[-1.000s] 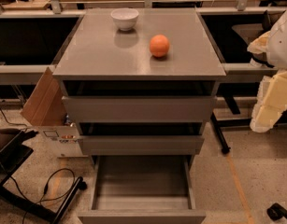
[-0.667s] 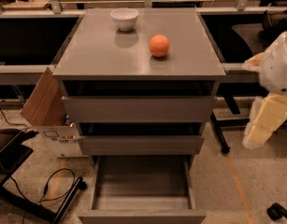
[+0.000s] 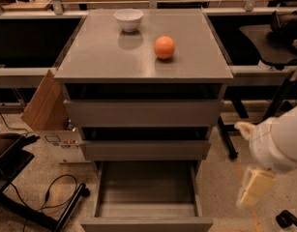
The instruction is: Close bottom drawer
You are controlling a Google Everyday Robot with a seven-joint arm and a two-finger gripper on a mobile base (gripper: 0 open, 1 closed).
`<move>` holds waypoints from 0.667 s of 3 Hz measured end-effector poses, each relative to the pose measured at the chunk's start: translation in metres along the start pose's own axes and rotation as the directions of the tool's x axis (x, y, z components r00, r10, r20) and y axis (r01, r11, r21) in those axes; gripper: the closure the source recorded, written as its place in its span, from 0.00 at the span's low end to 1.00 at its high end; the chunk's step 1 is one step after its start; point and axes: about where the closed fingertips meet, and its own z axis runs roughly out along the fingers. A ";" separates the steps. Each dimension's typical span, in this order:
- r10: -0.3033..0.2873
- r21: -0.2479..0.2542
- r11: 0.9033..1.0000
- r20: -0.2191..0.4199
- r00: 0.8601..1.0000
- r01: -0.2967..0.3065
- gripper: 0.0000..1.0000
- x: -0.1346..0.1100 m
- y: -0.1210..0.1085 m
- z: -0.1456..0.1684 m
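The grey cabinet point(image 3: 143, 57) has three handleless drawers. The bottom drawer point(image 3: 147, 223) is pulled far out toward me, and its grey box interior point(image 3: 147, 187) is empty. The two drawers above it stand slightly out, the top drawer point(image 3: 143, 112) and the middle drawer point(image 3: 145, 150). My gripper point(image 3: 253, 186) hangs at the end of the white arm point(image 3: 278, 141), low on the right. It is to the right of the open bottom drawer and apart from it, holding nothing that I can see.
A white bowl point(image 3: 128, 19) and an orange point(image 3: 164, 47) sit on the cabinet top. A cardboard box point(image 3: 46, 115) leans at the cabinet's left. Cables point(image 3: 51, 197) and a black stand lie on the floor at left. Black chair legs point(image 3: 230, 139) stand at right.
My arm and gripper have dropped from beside the cabinet's top drawers to low on the right, beside the open bottom drawer. The drawers have not moved.
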 end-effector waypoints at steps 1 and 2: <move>0.006 -0.009 1.000 0.042 0.999 -0.006 0.00 0.025 0.027 0.108; 0.006 -0.006 1.000 0.042 0.999 -0.005 0.00 0.025 0.026 0.107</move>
